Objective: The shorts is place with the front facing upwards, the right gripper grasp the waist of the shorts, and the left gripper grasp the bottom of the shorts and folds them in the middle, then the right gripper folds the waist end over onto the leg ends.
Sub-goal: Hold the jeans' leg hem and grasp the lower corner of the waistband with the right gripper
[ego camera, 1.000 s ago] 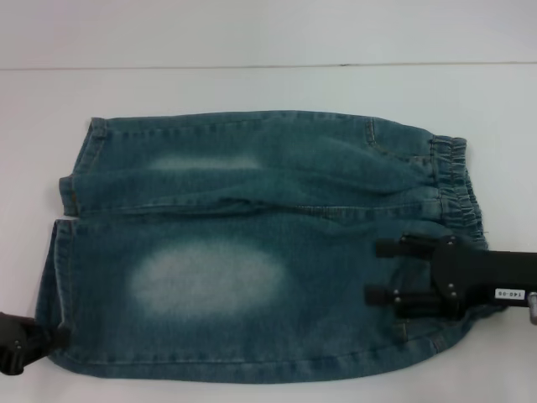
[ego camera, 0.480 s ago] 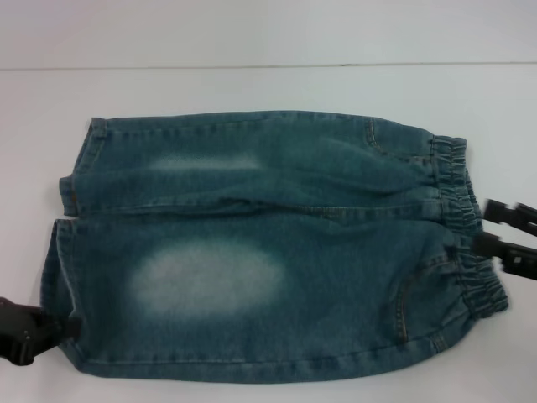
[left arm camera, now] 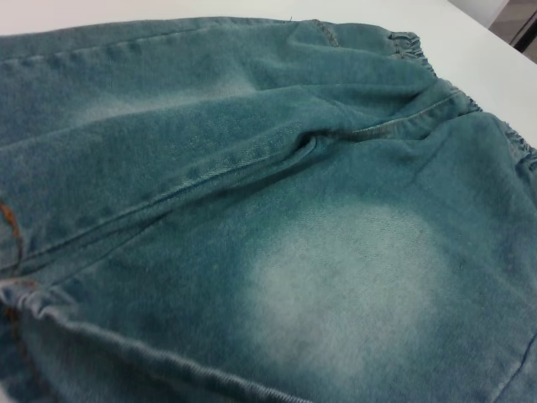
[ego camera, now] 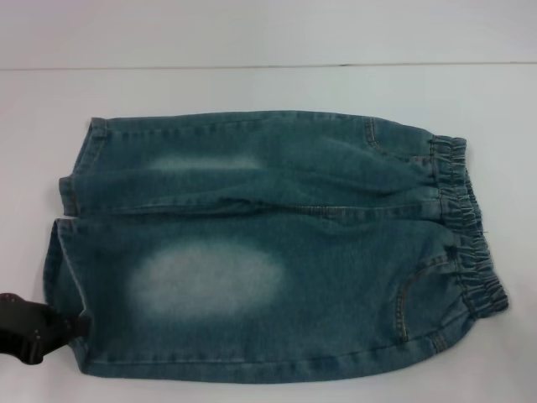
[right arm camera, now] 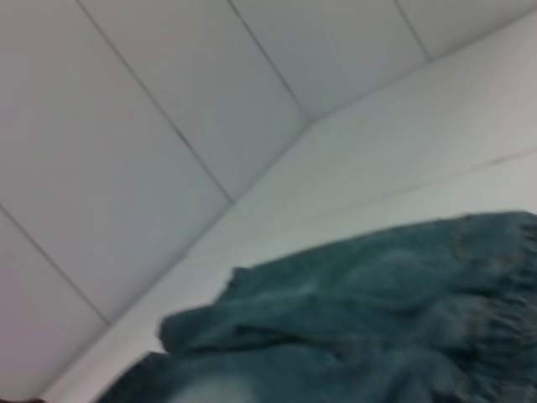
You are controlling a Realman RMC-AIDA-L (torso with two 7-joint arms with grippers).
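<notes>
Surface: white table (ego camera: 252, 84), pale wall behind. Far left, near edge: the left gripper (ego camera: 33, 332), black, its jaws closed on the near leg hem at the corner of the shorts. Left end: the leg ends (ego camera: 67, 227), two hems side by side, the near one pulled up at the left gripper, orange-brown stitching visible in the left wrist view. Centre: the shorts (ego camera: 268, 243), blue-green denim, lying flat across the table, one large pale faded patch on the near leg, a fainter one on the far leg. Right end: the waist (ego camera: 461, 227), gathered elastic band, ruffled. The right gripper: out of sight.
</notes>
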